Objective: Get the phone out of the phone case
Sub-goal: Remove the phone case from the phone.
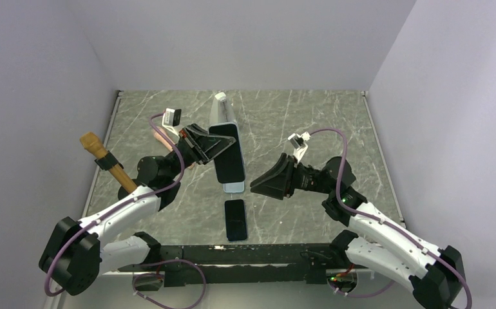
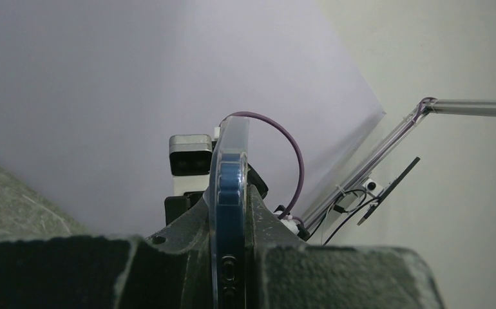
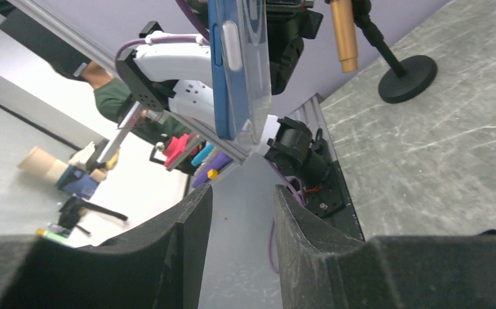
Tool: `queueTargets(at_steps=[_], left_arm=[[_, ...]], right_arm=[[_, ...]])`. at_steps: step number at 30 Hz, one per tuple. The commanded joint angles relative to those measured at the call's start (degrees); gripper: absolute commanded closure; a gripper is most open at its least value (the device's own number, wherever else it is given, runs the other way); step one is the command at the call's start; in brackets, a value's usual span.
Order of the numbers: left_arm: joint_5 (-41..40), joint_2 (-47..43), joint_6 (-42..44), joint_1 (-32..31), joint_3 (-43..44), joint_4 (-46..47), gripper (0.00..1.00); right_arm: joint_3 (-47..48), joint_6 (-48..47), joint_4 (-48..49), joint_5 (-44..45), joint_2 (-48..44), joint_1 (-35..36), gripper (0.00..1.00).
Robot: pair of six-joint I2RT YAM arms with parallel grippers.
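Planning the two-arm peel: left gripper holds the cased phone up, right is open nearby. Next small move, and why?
Probably advance the right gripper onto the near end of the phone: its jaws are open and apart from it, while the left gripper alone clamps phone and clear case.

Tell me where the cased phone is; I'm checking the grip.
Top view: the phone is near centre, clamped by the left end effector, just beyond a second phone lying flat.
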Motion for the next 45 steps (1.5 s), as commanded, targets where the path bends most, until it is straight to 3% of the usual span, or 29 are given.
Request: queueTargets(at_steps=[1,5,7,24,31,37,45], left_arm=[[0.68,-2.34,1.91,0.22,1.64,1.24,1.00],[1.02,-2.91,2.10,0.23,0.94,0.91,1.00],[0.97,-3.55,2.65,0.26,0.51,0.13,1.00],[0.85,-5.14,5.11,0.24,-0.87,-3.15,1.00],[0.79,-5.22,4.98,0.10,-0.80,-3.42,1.00],[0.49,-5.64,5.42,-0.32,-0.95,-4.19,1.00],[-3.40,-10.65,10.79,-0.06,-0.95,-14.84,1.00]], right_arm=[[1.77,6.38,10.03,-2.63,3.27,0.16,0.57],[2.24,9.33,16.49,-3.19,5.09,0.16,0.60],[2.64,9.48,16.63,-3.27,5.28,0.20,0.66],[2.27,11.67,22.49,-2.50,10.05,1.55,0.76],[2.53,9.42,18.89,0.23,10.40,1.95,0.76],[5.42,3.24,6.89,6.14,10.15,3.50,0.75],[6.04,-0.12,5.06,5.74,8.39,7.58,0.72]])
